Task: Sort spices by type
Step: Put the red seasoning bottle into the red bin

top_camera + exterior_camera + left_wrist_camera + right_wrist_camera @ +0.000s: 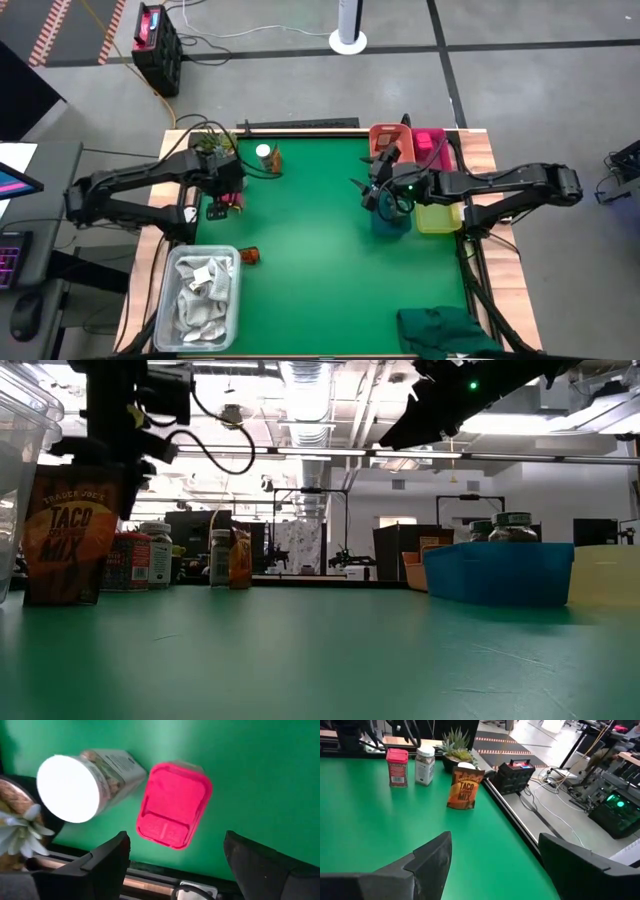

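A pink-red box (172, 805) stands on the green mat beside a white-capped jar (70, 787), near the table's left edge. My left gripper (175, 840) hangs open above them, pointing down, its fingers on either side of the box's top without touching it. One Taco Mix packet (275, 160) stands at the far left next to another white-capped jar (263, 152). A second packet (70, 535) stands by the clear bin. My right gripper (378, 188) waits open above the blue bin (390, 218), which holds dark-lidded jars (515, 525).
A small spiky plant (210, 143) sits at the far left corner. A clear bin of white rags (200, 295) stands near left. Orange (385, 140), pink (432, 145) and yellow (438, 215) bins line the right side. A green cloth (445, 330) lies near right.
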